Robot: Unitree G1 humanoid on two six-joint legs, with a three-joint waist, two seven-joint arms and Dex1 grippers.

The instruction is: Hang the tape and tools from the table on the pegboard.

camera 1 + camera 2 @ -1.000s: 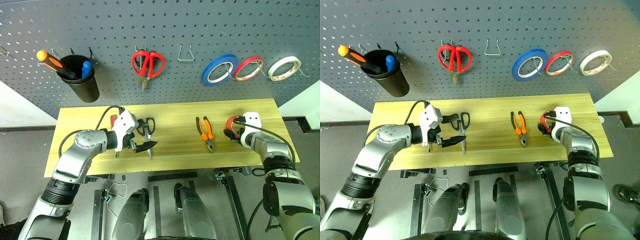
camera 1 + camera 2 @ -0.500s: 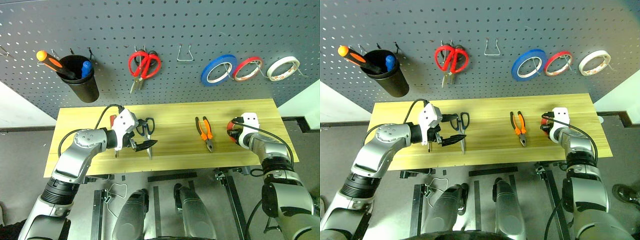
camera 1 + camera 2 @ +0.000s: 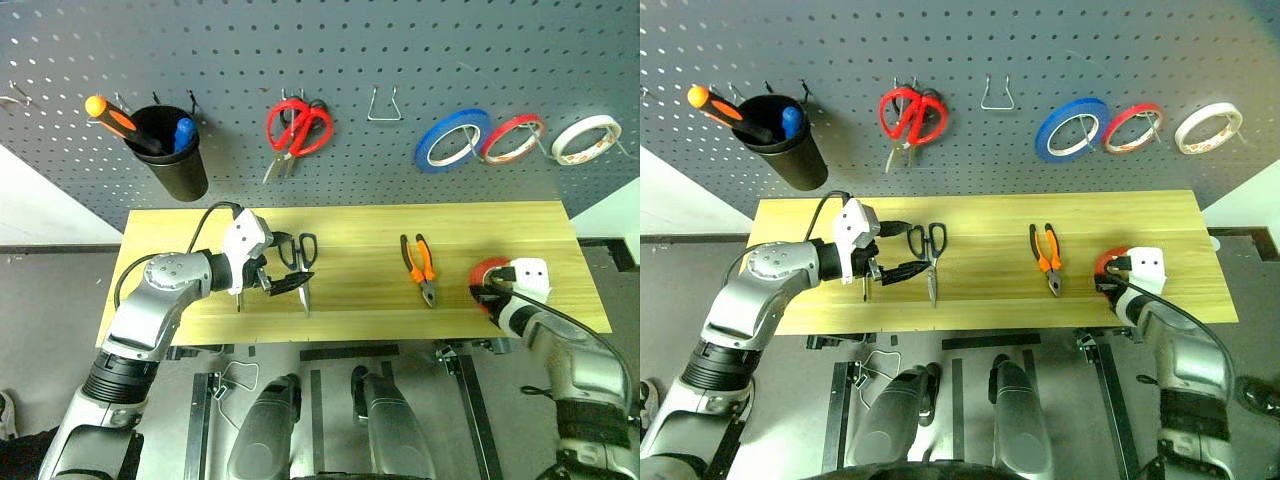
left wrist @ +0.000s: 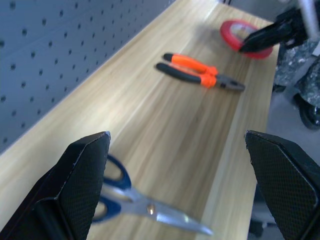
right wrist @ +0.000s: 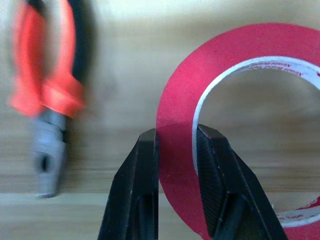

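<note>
Since a second ago my right pincer point(image 5: 176, 150) has clamped onto the wall of the wide flat ring of bright red tape point(image 5: 240, 60) and drawn it toward the near edge of the light yellow wooden bench point(image 3: 350, 225), at lower right of the head view. So the tape looks secured and ready to lift to the dark grey perforated pegboard point(image 3: 300, 50). My right forearm reaches up from the lower right corner. My left pincer point(image 3: 283, 281) hovers wide open, empty, over the dark-handled steel scissors point(image 3: 302, 270); the orange-and-black pliers point(image 3: 420, 268) lie between.
</note>
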